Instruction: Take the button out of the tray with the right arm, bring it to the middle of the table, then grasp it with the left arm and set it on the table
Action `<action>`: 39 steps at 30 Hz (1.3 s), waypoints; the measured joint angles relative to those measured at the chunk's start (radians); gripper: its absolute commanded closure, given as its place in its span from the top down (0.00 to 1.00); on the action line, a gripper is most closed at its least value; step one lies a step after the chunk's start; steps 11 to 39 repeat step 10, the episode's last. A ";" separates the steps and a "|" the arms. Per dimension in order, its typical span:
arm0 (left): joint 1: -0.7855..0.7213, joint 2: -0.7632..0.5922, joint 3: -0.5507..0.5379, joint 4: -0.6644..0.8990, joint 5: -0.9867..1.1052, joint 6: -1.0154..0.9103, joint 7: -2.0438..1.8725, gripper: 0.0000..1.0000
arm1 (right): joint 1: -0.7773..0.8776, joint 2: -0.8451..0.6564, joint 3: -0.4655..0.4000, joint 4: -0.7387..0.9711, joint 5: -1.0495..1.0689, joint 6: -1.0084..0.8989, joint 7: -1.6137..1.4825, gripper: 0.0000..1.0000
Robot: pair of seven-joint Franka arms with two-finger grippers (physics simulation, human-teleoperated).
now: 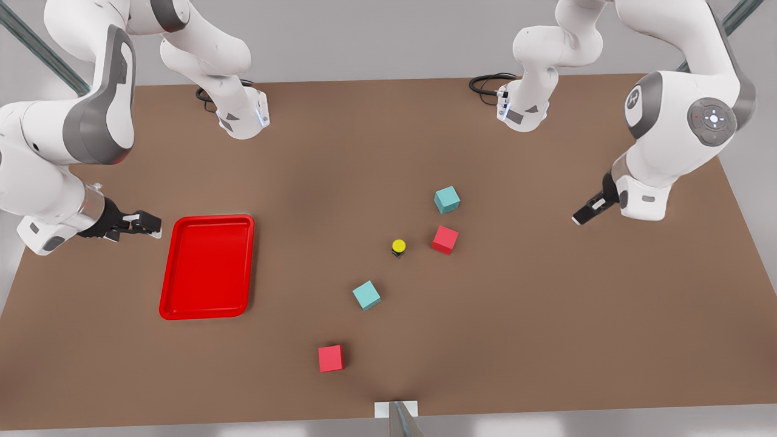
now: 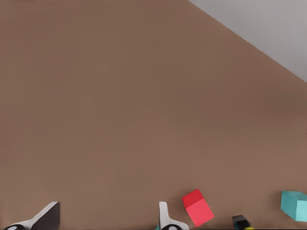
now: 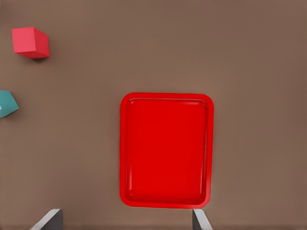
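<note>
The button (image 1: 398,247), a yellow cap on a dark body, stands upright on the brown table (image 1: 546,315) near its middle, free of both grippers. Its body also peeks in at the edge of the left wrist view (image 2: 241,222). The red tray (image 1: 207,267) lies at the front view's left with nothing in it (image 3: 165,151). My right gripper (image 1: 150,225) hovers open just beside the tray's far corner, its fingertips (image 3: 48,219) spread wide. At the front view's right, my left gripper (image 1: 580,217) hangs open, well away from the button, fingertips (image 2: 165,215) apart.
Two teal cubes (image 1: 447,199) (image 1: 366,295) and two red cubes (image 1: 445,240) (image 1: 331,358) lie scattered around the button. The closest red one sits just to the button's right. Both arm bases (image 1: 243,118) (image 1: 522,109) stand at the table's back edge.
</note>
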 measured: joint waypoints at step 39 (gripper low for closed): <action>0.004 0.034 0.000 0.039 0.000 0.003 0.286 1.00 | -0.002 0.022 0.000 0.001 -0.001 0.002 0.000 1.00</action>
